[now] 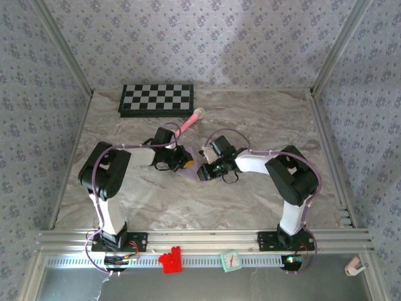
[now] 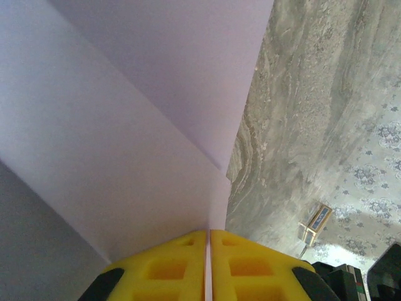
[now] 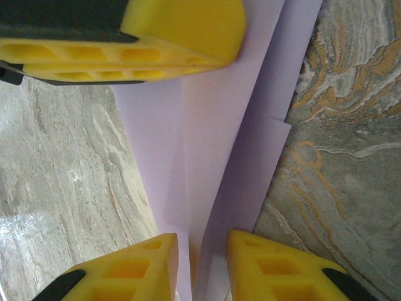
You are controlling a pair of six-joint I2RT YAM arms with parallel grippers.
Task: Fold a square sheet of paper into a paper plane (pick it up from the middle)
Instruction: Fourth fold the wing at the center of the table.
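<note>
Top external view: the sheet of paper (image 1: 189, 172), partly folded, is seen at mid-table (image 1: 263, 119), squeezed between the two arm tips. The left gripper (image 1: 182, 162) is placed at its left end, the right gripper (image 1: 205, 170) at its right end.

Left wrist view: the left gripper (image 2: 208, 237) is clamped tight on the paper's near edge (image 2: 125, 125), with only the thin sheet between the pads.

Right wrist view: the right gripper (image 3: 200, 248) is set narrow, with a small gap showing. A folded flap of the paper (image 3: 207, 157) is run into that gap, but contact with the pads can't be confirmed.

The key relation is that the paper's long axis is laid straight from the right fingers toward the left arm's finger (image 3: 182, 34) opposite. Both arms are right at the paper, but only the left is judged to be holding it. Any creasing move is judged to run along this axis.
</note>
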